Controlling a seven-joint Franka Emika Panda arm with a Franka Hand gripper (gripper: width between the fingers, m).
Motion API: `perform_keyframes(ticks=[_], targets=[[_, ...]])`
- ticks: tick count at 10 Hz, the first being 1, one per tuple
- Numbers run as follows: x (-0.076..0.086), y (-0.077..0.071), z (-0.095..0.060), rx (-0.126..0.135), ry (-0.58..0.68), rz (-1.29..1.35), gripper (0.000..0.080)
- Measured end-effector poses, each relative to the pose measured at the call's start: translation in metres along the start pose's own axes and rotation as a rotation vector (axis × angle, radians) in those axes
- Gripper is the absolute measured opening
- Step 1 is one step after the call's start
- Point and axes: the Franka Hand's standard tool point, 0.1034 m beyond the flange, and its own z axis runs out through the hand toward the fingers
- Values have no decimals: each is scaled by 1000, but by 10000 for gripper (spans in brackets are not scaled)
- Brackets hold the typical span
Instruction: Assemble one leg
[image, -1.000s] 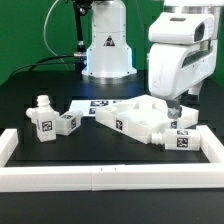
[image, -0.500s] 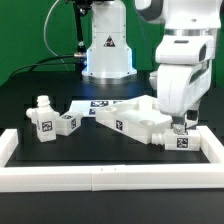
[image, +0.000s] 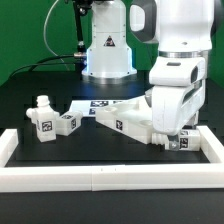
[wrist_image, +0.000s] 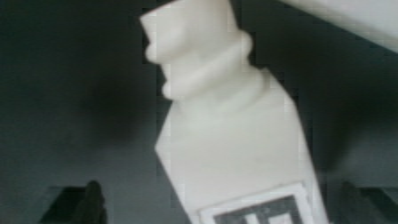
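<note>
White tagged leg (wrist_image: 228, 130), seemingly lying flat

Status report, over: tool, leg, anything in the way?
Tool open, low over leg. Leg lying between fingers, not gripped. White tray part close on exterior view's left.

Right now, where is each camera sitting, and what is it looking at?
Exterior view: sits off the arm, low in front of the table, facing the robot's base; shows the arm and gripper over the leg.
Wrist view: sits on the wrist, looking down along the gripper at the leg; two dark fingertips show, either side of it.
Shared: both see that same leg, with its tag, between the open fingers.
</note>
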Motion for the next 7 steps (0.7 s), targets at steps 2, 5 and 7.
perform_keyframes(ticks=[2, 5, 7], targets=[[0, 0, 0, 0, 0, 0, 552], [-1, 2, -2, 2, -5, -1, 281], [1, 15, -39, -9, -28, 8, 281]])
